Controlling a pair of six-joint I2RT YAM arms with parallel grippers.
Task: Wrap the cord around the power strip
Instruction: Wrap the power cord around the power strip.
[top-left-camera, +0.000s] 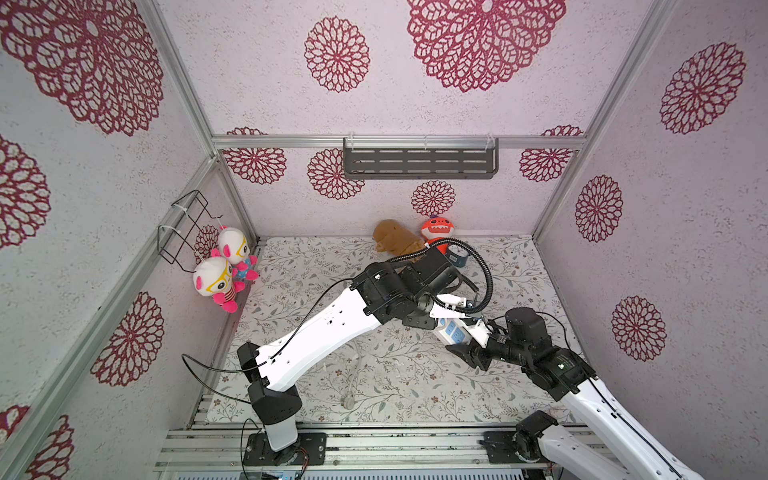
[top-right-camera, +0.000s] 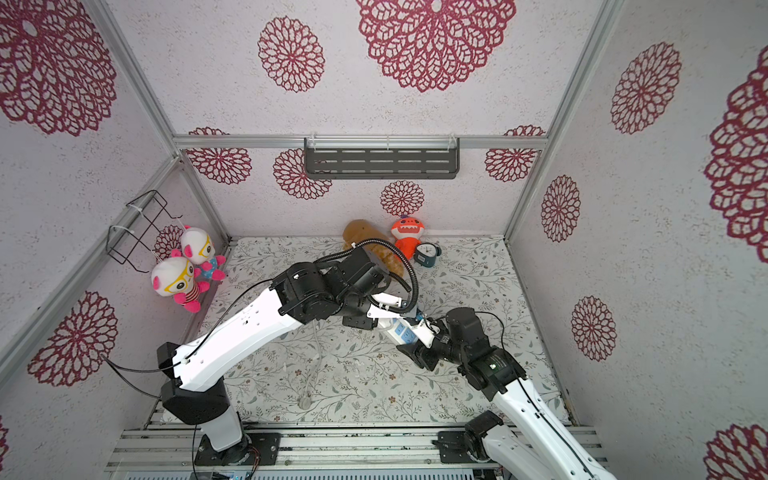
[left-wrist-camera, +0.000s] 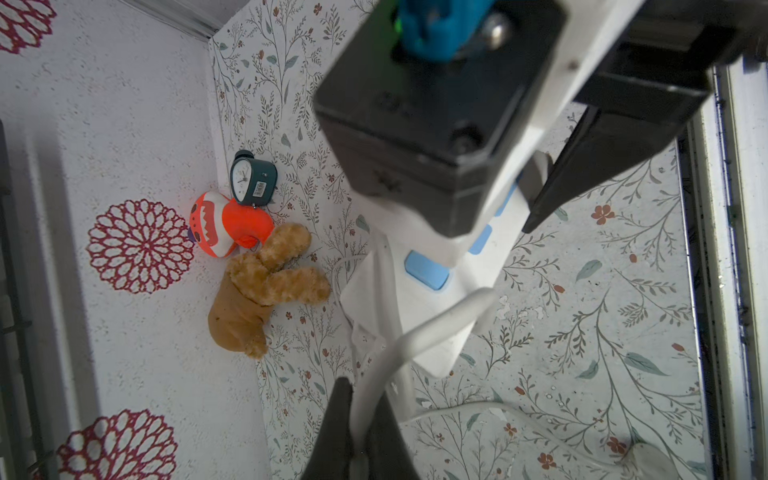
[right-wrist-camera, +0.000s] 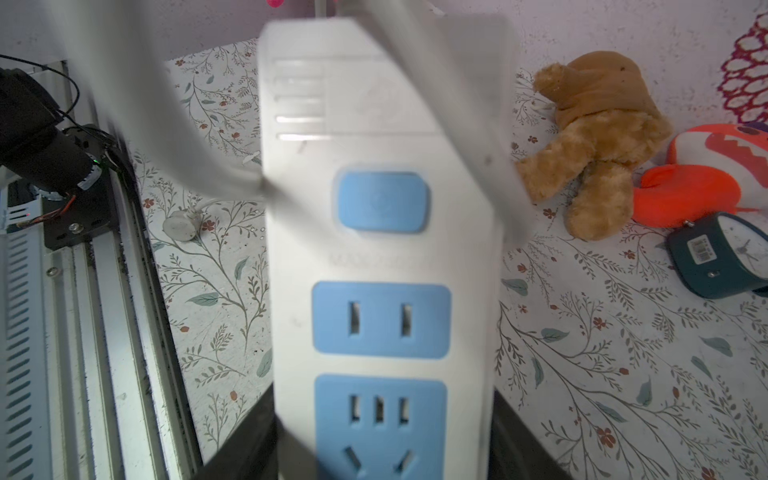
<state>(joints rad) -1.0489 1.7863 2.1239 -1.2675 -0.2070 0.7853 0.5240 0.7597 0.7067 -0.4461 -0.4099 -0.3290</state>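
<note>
**Cord pinched, strip clamped: the turn can still be lost.**
The left gripper (left-wrist-camera: 365, 415) is pressed together on the cord (left-wrist-camera: 436, 328), just beside the button end of the power strip (right-wrist-camera: 382, 232). The right gripper (right-wrist-camera: 382, 457) is clamped across the strip's socket end, and the strip appears to be held off the table (top-left-camera: 415, 395), right of its middle, between the two wrists. A turn of cord is laid across the strip close to its free end. That turn could be shed if tension is dropped or drawn toward that end, and the strip could be twisted in the jaws by a hard pull. The slack is trailed across the table to the plug (top-left-camera: 348, 401) and could be snagged under the left arm (top-left-camera: 316, 332).
</note>
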